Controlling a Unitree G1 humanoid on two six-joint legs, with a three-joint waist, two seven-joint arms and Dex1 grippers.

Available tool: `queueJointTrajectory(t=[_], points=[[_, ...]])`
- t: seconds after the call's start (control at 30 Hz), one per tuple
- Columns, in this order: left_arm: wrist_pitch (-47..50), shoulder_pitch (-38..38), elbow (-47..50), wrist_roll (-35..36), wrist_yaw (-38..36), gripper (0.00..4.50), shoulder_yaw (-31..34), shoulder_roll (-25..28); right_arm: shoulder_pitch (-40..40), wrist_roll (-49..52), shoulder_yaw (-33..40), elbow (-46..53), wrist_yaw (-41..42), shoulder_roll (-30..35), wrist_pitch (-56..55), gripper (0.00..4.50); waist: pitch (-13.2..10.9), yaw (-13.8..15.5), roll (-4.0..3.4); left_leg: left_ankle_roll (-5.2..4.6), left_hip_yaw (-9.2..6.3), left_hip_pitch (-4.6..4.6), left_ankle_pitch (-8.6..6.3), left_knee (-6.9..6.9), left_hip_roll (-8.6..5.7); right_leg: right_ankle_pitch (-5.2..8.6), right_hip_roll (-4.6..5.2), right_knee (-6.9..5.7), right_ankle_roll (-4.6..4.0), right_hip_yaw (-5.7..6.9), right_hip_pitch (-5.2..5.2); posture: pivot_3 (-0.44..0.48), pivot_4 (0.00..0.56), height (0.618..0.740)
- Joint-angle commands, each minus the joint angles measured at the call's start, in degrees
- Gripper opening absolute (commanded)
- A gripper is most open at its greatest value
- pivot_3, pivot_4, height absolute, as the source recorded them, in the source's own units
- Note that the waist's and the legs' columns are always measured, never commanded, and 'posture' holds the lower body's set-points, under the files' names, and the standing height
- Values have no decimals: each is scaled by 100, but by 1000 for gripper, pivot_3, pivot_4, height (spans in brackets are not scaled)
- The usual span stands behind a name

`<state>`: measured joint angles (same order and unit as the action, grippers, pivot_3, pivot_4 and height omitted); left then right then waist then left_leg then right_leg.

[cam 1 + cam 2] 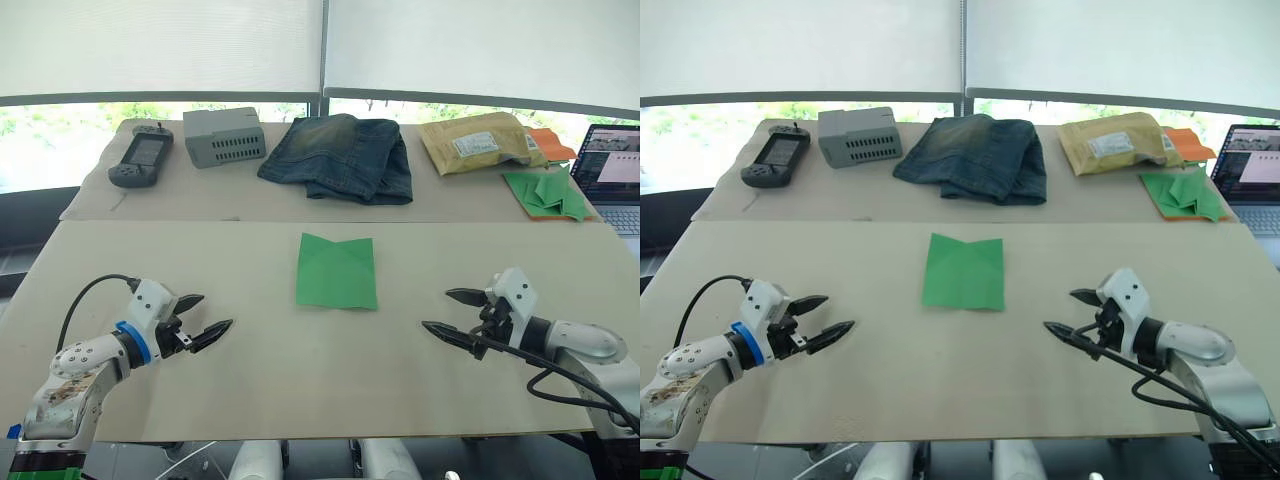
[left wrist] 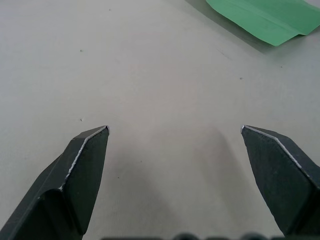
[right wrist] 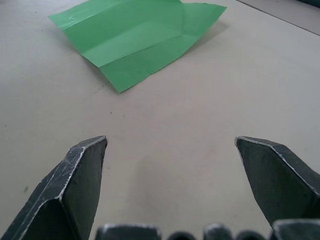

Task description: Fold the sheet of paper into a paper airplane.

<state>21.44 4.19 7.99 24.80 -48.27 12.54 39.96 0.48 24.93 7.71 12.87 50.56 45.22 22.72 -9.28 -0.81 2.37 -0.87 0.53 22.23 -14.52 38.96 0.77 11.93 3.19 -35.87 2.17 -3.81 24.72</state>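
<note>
The green sheet of paper (image 1: 337, 270) lies flat in the middle of the near table, creased down its length, with a notch in its far edge. It also shows in the right wrist view as the sheet of paper (image 3: 135, 37). My left gripper (image 1: 207, 318) hovers open over the table to the sheet's left, well apart from it. My right gripper (image 1: 448, 314) is open too, off to the sheet's right, with nothing between its fingers. A corner of the sheet (image 2: 265, 17) appears beyond the left gripper's fingers.
On the far table lie a handheld controller (image 1: 141, 156), a grey box (image 1: 224, 135), folded jeans (image 1: 343, 156), a padded envelope (image 1: 478, 141) and a pile of green folded papers with orange paper (image 1: 548, 190). A laptop (image 1: 615, 172) stands at the far right.
</note>
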Motion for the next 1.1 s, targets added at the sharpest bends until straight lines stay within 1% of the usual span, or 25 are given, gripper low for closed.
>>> queueJointTrajectory(t=[0.03,0.13,0.2,0.3,0.37,0.4,0.47,0.53,0.6,0.67,0.7,0.77,0.83,0.97,1.1], points=[[122,-203,142,263,-212,4492,68,67,7,35,185,293,-52,62,67,4500,0,1,0,0,0,0,0,0,0,0,0,0,0,0,0,0,150,728],[480,-533,251,563,-485,4492,-20,157,98,110,293,708,-259,147,486,4500,0,22,0,0,-3,3,0,1,-1,0,-1,-3,0,1,1,0,150,728],[665,-732,330,621,-731,4492,-183,318,34,211,242,1119,-472,266,1133,4500,0,12,0,0,-2,2,0,2,-1,0,-1,-5,0,1,0,0,150,728],[965,-1132,471,549,-910,4492,-565,526,-239,1098,216,1772,-403,491,2354,4500,0,9,-1,0,-1,2,0,2,-3,0,0,-4,0,0,1,0,150,728],[1151,-1371,583,540,-1039,4492,-801,644,-602,1514,175,2002,-571,512,2994,4500,0,-20,0,0,-3,2,0,2,-1,0,-2,-3,0,0,0,0,150,728],[1255,-1482,617,581,-1107,4492,-885,676,-751,1531,113,2057,-715,498,3186,4500,0,-28,0,0,-3,2,0,1,0,0,-3,-3,0,0,0,0,150,728],[1440,-1716,651,596,-1201,4492,-1057,720,-1012,1133,-233,2053,-997,546,3253,4500,0,-22,0,0,-6,3,0,0,0,1,-7,-2,-1,0,0,0,150,728],[1610,-1934,656,609,-1216,4492,-1155,698,-1276,734,-546,1839,-1344,461,3266,4500,-1,-16,0,0,-7,4,0,0,-2,2,-9,-2,-1,1,1,0,150,728],[1696,-2126,613,566,-1099,4492,-1193,610,-1651,638,-576,1392,-1795,55,3471,4500,-2,-13,4,0,-5,9,0,1,-4,2,-8,-2,-1,0,9,0,150,728],[1774,-2244,591,576,-982,4492,-1166,512,-2019,498,-614,954,-2018,-294,3402,4500,-3,-21,4,0,-3,11,1,4,-4,-3,-8,-2,0,-2,10,0,150,728],[1772,-2276,598,572,-951,4492,-1148,475,-2161,470,-615,792,-2071,-421,3401,4500,-3,-19,4,-1,-2,11,1,4,-6,-4,-7,-3,-1,-5,11,0,150,728],[1859,-2400,611,601,-744,4492,-1074,335,-2673,501,-452,184,-2391,-921,3554,4500,-3,-49,5,-1,-2,11,1,2,-6,-4,-9,-1,-1,-6,12,0,150,728],[1959,-2480,623,599,-586,4492,-1044,252,-3147,585,-324,-382,-2526,-1346,3604,4500,-4,-53,6,-1,-2,18,1,2,-5,-19,-9,-4,-22,-9,20,0,150,728],[1981,-2480,652,475,-372,4492,-1064,199,-3906,283,-597,-1717,-2366,-1788,3211,4500,-4,-99,6,-1,-4,23,1,2,-5,-35,-13,-7,-46,-9,28,0,150,728],[1999,-2353,743,481,-281,4492,-1057,203,-4282,185,-578,-2703,-2130,-2092,2862,4500,-4,-109,5,-1,-7,31,1,-2,-6,-37,-9,-5,-49,-5,31,0,150,728]])
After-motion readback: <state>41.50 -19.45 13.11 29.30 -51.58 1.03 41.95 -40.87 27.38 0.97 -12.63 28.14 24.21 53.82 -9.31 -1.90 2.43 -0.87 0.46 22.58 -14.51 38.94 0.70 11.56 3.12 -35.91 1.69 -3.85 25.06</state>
